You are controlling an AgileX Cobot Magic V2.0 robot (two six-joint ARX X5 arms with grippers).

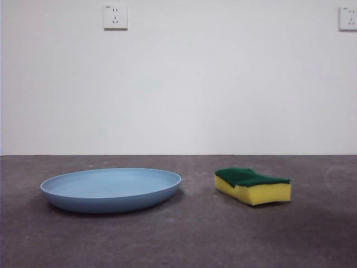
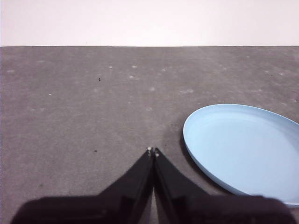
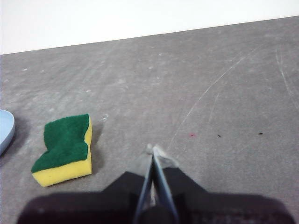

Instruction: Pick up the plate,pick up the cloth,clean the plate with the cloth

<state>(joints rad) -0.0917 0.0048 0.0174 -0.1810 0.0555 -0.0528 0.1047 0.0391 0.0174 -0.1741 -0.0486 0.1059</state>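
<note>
Plate [image 1: 111, 190] flat on table, stiff, light, slick: I'd pinch rim. Sponge [image 1: 254, 186] soft, squeezes easily. Left gripper [image 2: 153, 150], right gripper [image 3: 154, 150] both closed, empty.

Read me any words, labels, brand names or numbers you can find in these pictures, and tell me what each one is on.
None: no readable text in any view.
The plate: plain light blue, no print or mark.
The sponge: yellow foam, green top, no brand visible.
The two wall sockets: only slot holes, no readable lettering.
The table: only scuffs and specks.
The left gripper and right gripper: plain black, unlabelled.
</note>
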